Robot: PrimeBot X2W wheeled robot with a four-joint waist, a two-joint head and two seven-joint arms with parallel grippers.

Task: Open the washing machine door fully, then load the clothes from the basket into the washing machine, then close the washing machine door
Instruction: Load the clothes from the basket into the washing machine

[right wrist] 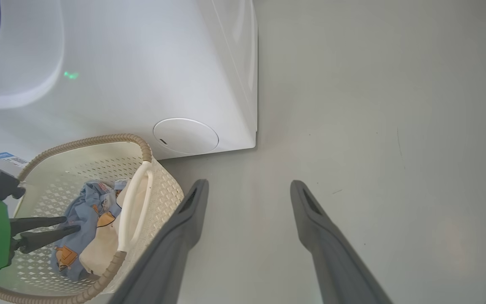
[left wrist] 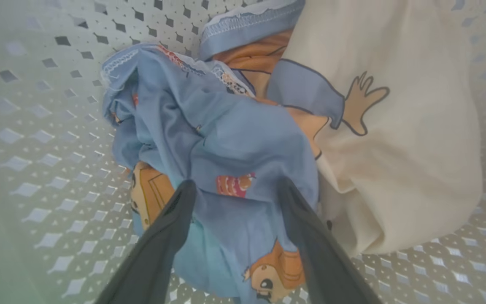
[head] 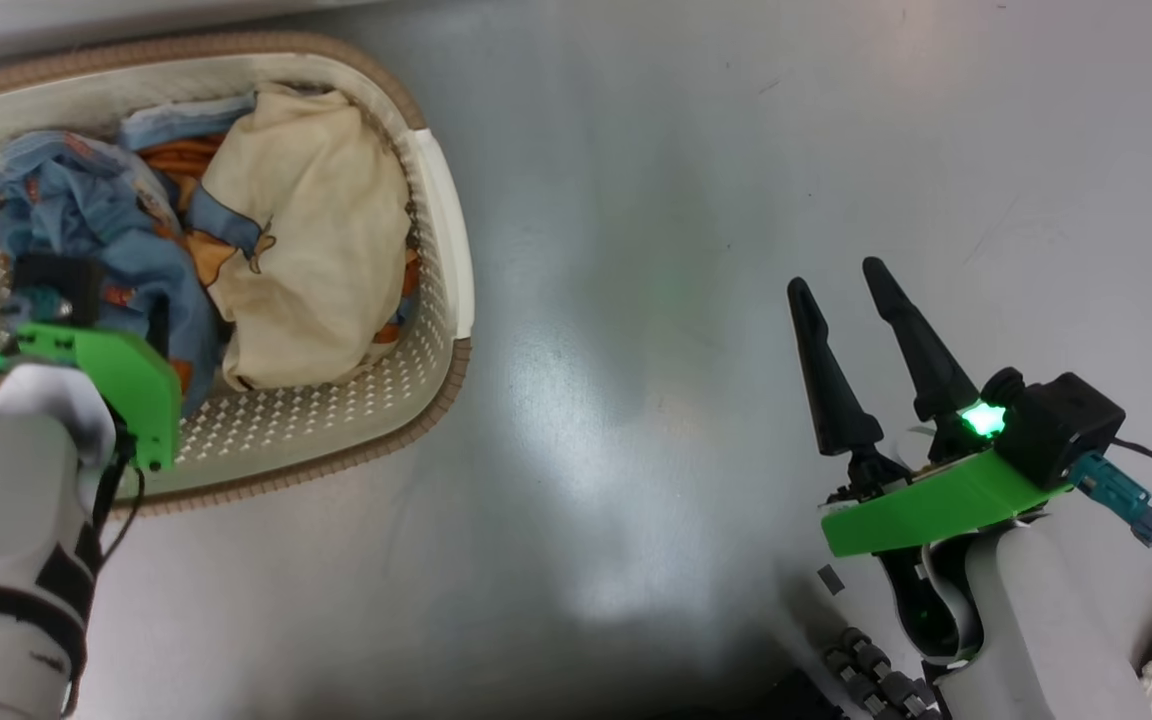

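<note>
Head looking down, all sharing basket (head: 441,230)

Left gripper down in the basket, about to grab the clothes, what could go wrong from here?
1. The left gripper is open astride a fold of the blue garment, which lies pressed against the cream garment. A pinch may drag the cream one halfway out and drop it on the floor.
2. The right gripper hangs open over the floor, apart from the basket, so nothing steadies the basket. It might slide or lift with the cloth.
</note>
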